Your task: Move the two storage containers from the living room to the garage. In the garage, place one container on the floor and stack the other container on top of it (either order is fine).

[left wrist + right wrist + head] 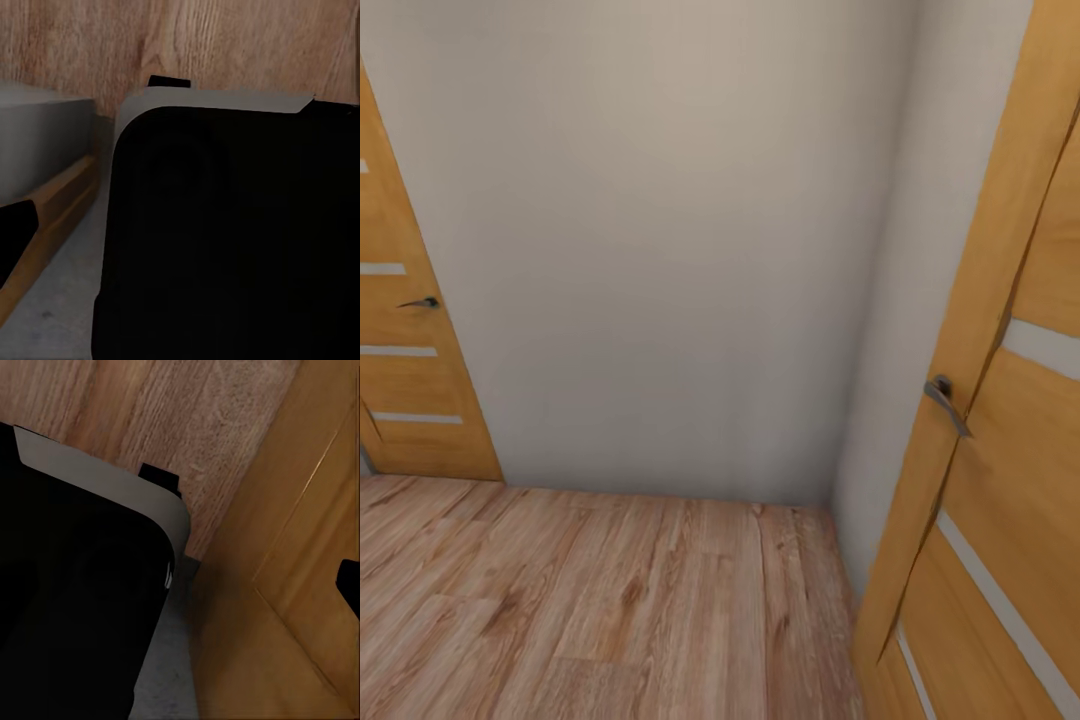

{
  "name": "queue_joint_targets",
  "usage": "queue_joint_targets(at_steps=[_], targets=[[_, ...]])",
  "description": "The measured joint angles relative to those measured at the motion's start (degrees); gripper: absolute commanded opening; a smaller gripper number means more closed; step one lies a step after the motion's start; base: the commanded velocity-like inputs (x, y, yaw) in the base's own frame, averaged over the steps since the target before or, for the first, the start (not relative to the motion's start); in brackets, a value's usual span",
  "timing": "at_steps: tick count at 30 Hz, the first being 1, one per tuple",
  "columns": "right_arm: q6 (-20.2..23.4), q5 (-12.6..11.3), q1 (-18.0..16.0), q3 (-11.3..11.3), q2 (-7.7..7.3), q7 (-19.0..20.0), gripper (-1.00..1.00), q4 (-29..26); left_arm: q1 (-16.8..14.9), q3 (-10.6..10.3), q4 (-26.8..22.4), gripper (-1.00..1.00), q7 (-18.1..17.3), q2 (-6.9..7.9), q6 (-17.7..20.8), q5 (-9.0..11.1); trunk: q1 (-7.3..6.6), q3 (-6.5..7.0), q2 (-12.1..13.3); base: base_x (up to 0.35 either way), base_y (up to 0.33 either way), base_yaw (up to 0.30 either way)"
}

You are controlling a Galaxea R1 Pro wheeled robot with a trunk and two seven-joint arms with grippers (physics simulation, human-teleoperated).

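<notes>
Straight ahead in the head view stands a plain cream wall (pixel 660 240) meeting a light wood-plank floor (pixel 610 600) along a dark seam. At the far left of that view a honey-coloured wooden door (pixel 405 330) with pale horizontal inlay strips carries a small grey lever handle (pixel 422 302). At the right, much nearer the camera, a second wooden door (pixel 1000 420) of the same design stands angled toward the viewer, its grey lever handle (pixel 946 403) fixed near the door's edge. A narrow return of cream wall lies between this door and the facing wall.

Left wrist view: a large black rounded body of the robot (pixel 232 232) with a grey upper edge covers most of the picture; behind it run wood planks (pixel 225 45), and beside it a grey block (pixel 41 131) and an orange-brown wooden strip (pixel 56 206). A small black tab (pixel 166 81) protrudes above the grey edge; whether the left gripper's fingers are apart or together cannot be told.

Right wrist view: the same kind of black body with grey rim (pixel 75 592) lies against wood planks (pixel 187 420), with a honey-coloured door panel (pixel 292 585) just beside it. The right gripper's finger spacing likewise cannot be told.

No orange-red storage container appears in these views, so their position cannot be given.
</notes>
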Motion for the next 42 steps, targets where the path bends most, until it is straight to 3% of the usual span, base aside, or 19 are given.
queue_joint_targets(at_steps=[19, 27, 42], targets=[[0.18, 0.02, 0.0, 0.05, 0.09, 0.0, 1.0, 0.0, 0.0, 0.0, 0.02, 1.0, 0.0, 0.0, 0.0, 0.08, 0.0, 0.0, 0.0, 0.304, 0.0, 0.001], [0.18, 0.05, 0.0, 0.05, 0.09, 0.0, 1.0, 0.0, 0.0, 0.0, 0.01, 1.0, 0.0, 0.0, -0.01, 0.1, 0.0, 0.0, 0.0, 0.304, 0.0, 0.244], [0.04, -0.01, 0.0, 0.02, 0.09, 0.0, 1.0, 0.0, 0.0, 0.0, 0.01, 1.0, 0.0, 0.0, -0.01, 0.1, 0.0, 0.0, 0.0, 0.304, 0.0, 0.064]])
